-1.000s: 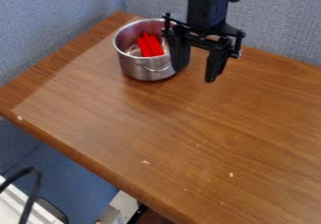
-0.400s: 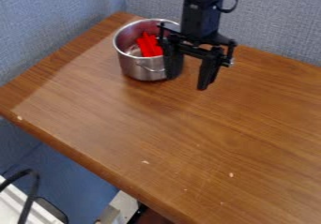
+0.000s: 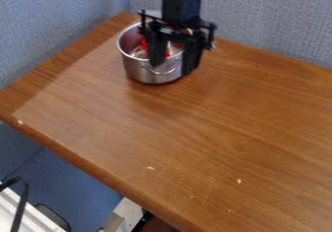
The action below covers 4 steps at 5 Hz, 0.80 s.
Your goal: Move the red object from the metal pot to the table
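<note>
Camera view, brown wooden table (image 3: 195,158), speckled blue-grey walls (image 3: 58,27), silver metal pot (image 3: 147,73), black gripper (image 3: 174,57) spread wide

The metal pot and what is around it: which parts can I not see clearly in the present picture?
In the camera view:
- Red object: mostly hidden behind the tool; its full shape cannot be told.
- Inside bottom of the metal pot: hidden by the pot's front wall and the tool.
- Tool's fingertips: blurred; contact with the red object cannot be told.
- Table: cut off by the right and bottom edges.
</note>
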{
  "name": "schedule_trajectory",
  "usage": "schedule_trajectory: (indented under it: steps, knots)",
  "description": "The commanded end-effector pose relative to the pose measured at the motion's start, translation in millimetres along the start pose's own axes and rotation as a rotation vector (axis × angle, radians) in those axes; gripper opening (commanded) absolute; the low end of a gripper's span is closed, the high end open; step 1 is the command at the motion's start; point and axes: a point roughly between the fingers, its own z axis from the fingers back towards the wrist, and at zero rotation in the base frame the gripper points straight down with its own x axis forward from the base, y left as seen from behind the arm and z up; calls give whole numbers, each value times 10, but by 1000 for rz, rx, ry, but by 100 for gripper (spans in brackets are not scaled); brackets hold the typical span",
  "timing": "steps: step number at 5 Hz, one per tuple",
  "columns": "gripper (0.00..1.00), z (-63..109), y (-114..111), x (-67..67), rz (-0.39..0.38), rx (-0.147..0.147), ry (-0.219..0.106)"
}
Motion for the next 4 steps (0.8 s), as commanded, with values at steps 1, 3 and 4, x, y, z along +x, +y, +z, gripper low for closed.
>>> schedule_trajectory:
  steps: [1, 3, 4]
  knots:
    - [100, 231, 194, 75, 16, 13, -78]
    - [100, 293, 399, 214, 21, 45, -113]
    - [100, 291, 477, 279, 33, 65, -123]
